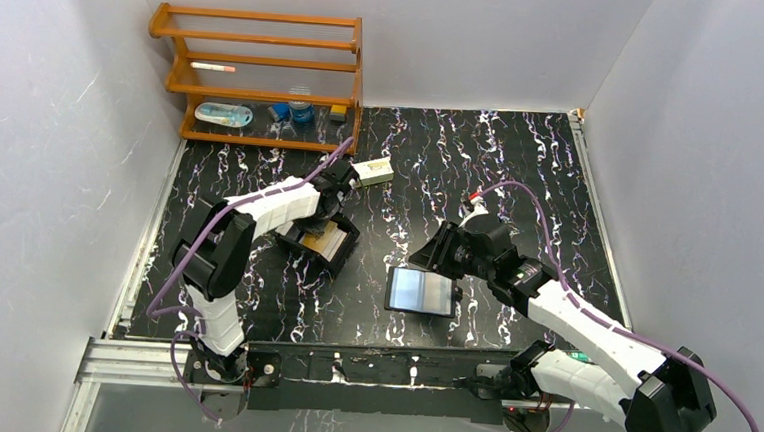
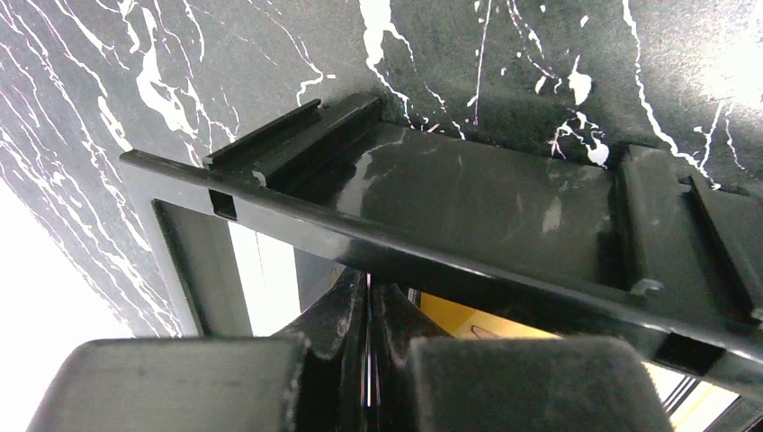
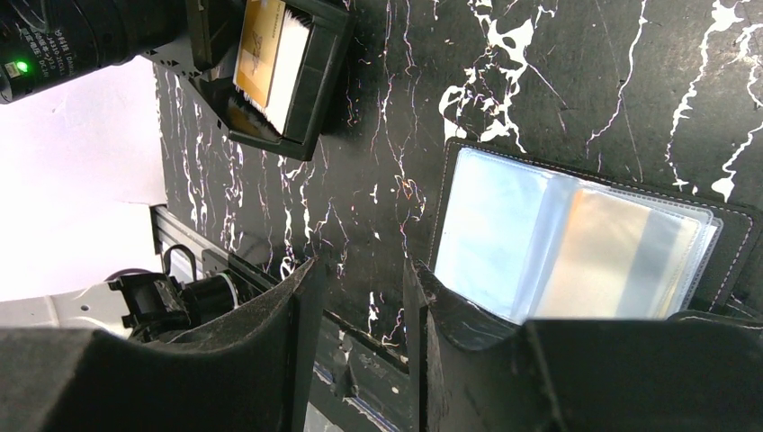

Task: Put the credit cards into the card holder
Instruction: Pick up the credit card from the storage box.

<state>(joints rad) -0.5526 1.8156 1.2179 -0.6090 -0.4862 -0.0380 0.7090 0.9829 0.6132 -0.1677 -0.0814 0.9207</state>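
The card holder [image 1: 420, 291] lies open on the table, its glossy blue-grey sleeves facing up; it also shows in the right wrist view [image 3: 576, 243]. My right gripper [image 1: 439, 255] hovers just over its far left edge, jaws open and empty [image 3: 360, 270]. The credit cards [image 1: 324, 239] stand as a stack inside a black hinged box [image 1: 308, 242], a gold face outermost [image 3: 268, 54]. My left gripper [image 1: 325, 216] reaches into that box from above. Its jaws [image 2: 369, 288] are shut on the thin edge of one card; white [image 2: 265, 279] and yellow [image 2: 468, 322] card faces show beside them.
A cream oblong carton [image 1: 373, 170] lies behind the box. A wooden rack [image 1: 261, 78] with small items stands at the back left. White walls close in the black marbled table [image 1: 521, 164] on three sides. A metal rail [image 1: 349, 359] runs along the near edge.
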